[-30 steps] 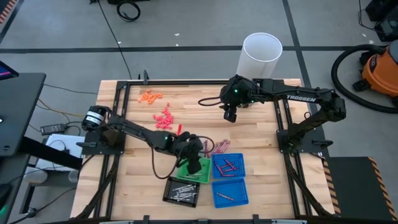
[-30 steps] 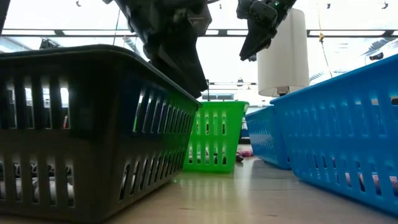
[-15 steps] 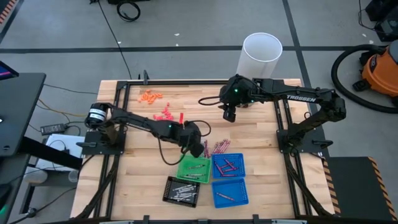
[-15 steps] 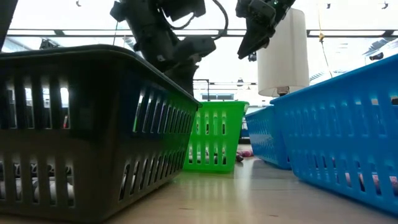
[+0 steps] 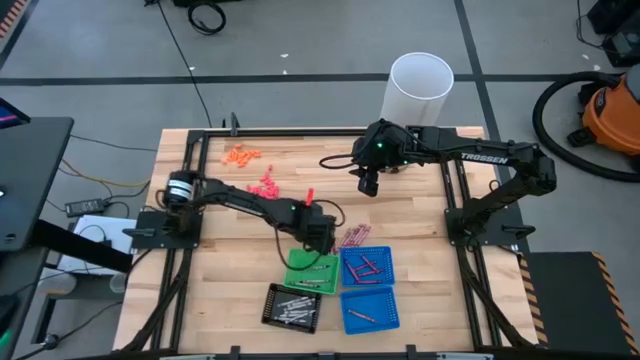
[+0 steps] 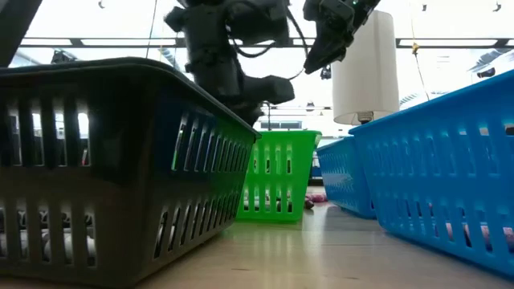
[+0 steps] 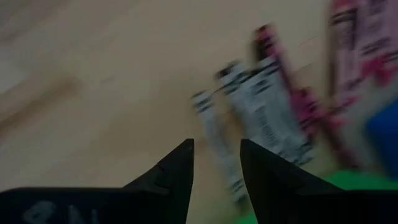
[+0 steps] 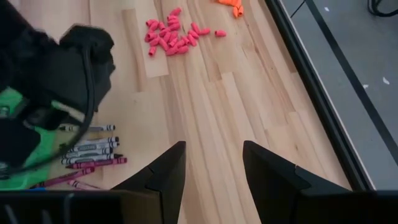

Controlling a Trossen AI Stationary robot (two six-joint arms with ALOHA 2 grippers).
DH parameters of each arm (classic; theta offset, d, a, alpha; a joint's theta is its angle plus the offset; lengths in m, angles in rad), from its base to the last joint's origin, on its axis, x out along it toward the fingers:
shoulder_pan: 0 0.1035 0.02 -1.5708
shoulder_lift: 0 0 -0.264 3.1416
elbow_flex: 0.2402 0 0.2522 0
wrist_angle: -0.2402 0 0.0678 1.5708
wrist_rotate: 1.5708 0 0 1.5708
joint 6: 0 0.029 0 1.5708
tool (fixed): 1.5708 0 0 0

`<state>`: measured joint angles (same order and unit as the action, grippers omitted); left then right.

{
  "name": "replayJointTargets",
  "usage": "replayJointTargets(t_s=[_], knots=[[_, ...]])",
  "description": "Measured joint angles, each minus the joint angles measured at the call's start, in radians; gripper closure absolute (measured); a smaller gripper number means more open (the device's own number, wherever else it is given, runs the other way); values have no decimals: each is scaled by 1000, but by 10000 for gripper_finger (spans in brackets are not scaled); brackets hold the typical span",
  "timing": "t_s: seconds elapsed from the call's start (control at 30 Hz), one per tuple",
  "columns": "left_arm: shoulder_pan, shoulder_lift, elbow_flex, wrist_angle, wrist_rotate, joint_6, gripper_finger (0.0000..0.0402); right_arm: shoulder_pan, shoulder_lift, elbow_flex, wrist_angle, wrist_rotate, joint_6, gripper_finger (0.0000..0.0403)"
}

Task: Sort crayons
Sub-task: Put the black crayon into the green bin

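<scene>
Loose crayons [image 5: 352, 237], grey-silver and maroon sticks, lie flat in a small pile on the wood just beyond the trays; they also show as crayons [image 8: 92, 151] in the right wrist view. My left gripper [image 5: 322, 238] hangs open close above the pile's left side, pointing steeply down. In its wrist view the crayons [image 7: 267, 121] are blurred ahead of my left gripper [image 7: 216, 177], and nothing is between its fingers. More crayons lie in the black tray [image 5: 292, 305], the green tray [image 5: 312, 271] and two blue trays [image 5: 368, 266]. My right gripper [image 5: 370, 185] waits open, high over the table's far middle.
Coral-pink bits [image 5: 265, 185] and orange bits [image 5: 240, 155] lie at the far left. A white cylinder [image 5: 422, 85] stands beyond the far edge. Black frame rails run along the table's sides. Bare wood lies between the two grippers.
My left gripper has swung from above the green tray toward the far edge, over the loose crayons, sinking and rolling its wrist as it went. Its fingers stay open.
</scene>
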<state>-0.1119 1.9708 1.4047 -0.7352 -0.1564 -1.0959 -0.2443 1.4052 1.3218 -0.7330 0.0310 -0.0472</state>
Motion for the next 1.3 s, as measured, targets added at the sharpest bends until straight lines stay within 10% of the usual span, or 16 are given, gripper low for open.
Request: replayJointTargets(t_s=[1.3], knots=[[4, 80, 10, -73, -28, -38, 260, 13, 0, 0, -1, -7, 3, 235]])
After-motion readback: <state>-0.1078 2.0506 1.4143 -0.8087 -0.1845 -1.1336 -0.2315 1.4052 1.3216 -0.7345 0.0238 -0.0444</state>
